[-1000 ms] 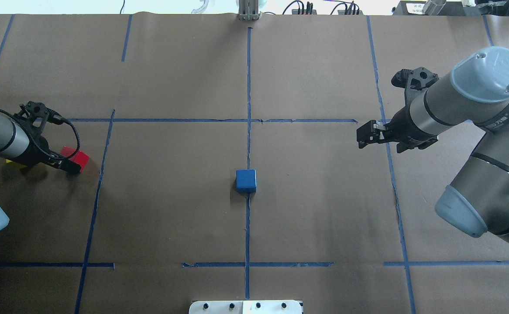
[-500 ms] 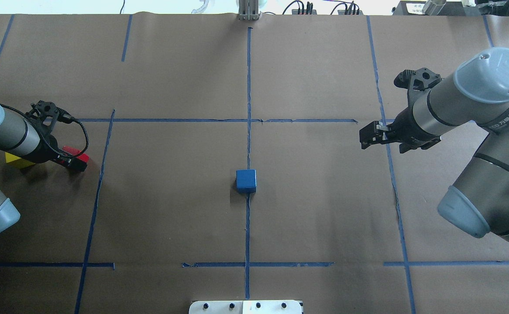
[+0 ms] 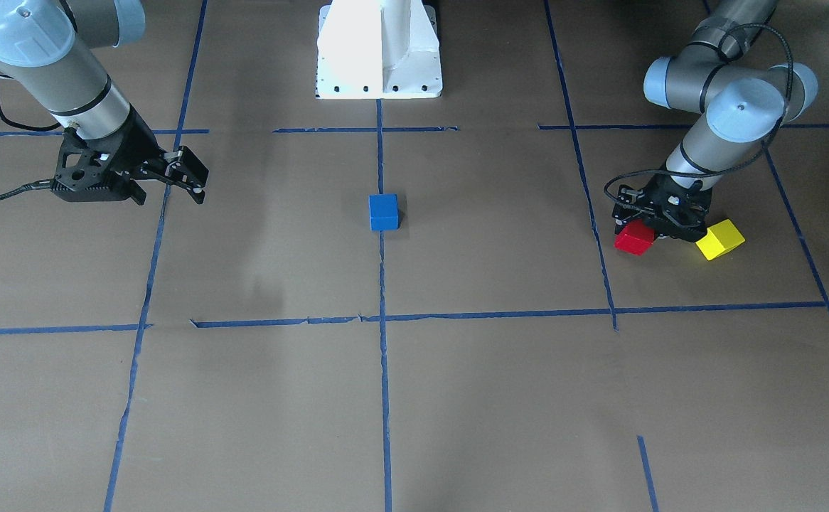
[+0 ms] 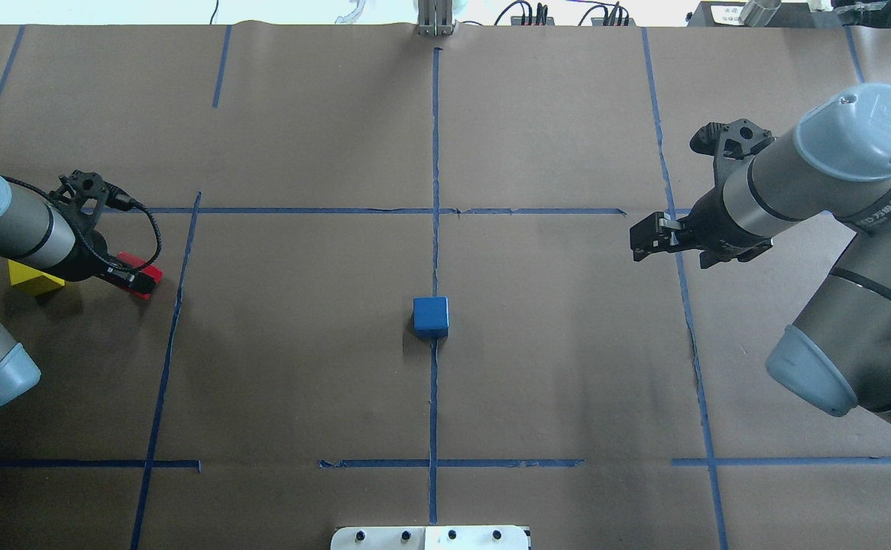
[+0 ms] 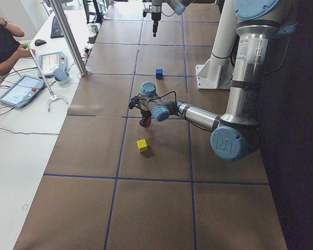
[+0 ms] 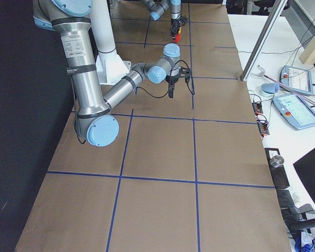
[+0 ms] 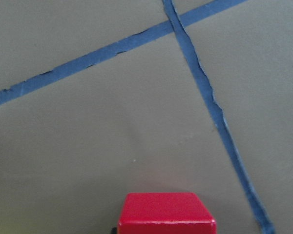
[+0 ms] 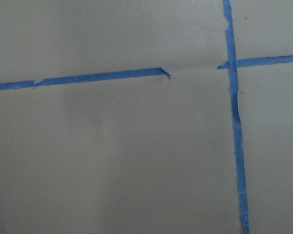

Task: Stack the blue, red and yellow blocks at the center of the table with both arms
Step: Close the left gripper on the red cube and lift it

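Left tool point(image 3: 648, 226) pinches the red block point(image 3: 634, 239), shallow by the look. A fast swing could shake it loose. Right tool point(image 3: 198, 183) spread, empty.

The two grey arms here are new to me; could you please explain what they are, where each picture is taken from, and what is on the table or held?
They are robot arms at a paper-covered table, each ending in a two-finger gripper. One picture looks down from behind the robot, one faces it, two look along the table from its ends, two come from wrist cameras. A blue block sits at the centre. The left gripper is down over a red block, a yellow block beside it; it grips the red one. The right gripper hangs open, empty.
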